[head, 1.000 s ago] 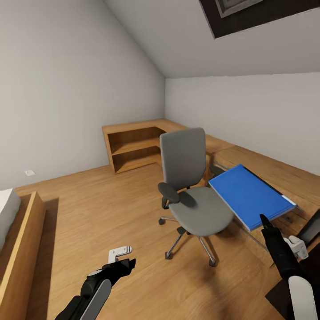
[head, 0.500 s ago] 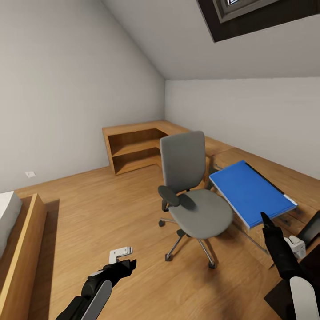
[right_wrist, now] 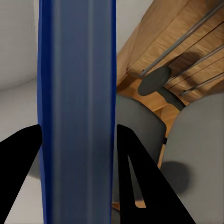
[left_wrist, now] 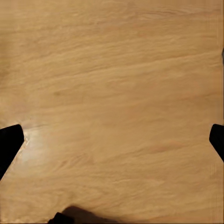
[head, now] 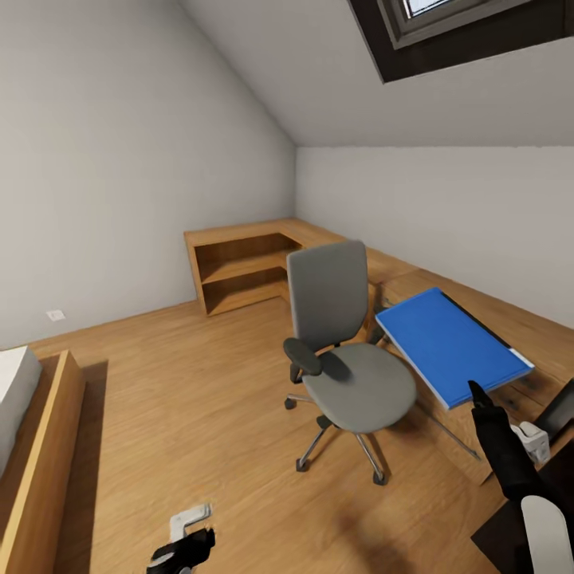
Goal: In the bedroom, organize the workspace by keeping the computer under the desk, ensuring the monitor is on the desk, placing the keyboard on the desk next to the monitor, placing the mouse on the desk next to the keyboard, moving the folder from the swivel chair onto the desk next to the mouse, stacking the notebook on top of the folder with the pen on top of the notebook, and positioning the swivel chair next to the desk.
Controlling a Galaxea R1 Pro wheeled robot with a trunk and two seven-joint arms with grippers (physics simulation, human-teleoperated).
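R gripper clamps folder beside swivel chair; L gripper agape; no legible text.

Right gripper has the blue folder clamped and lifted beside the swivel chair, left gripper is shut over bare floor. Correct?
Not quite. The left gripper is open: in the left wrist view its fingertips sit far apart over bare wood floor. The rest holds: the right gripper clamps the blue folder beside the swivel chair.
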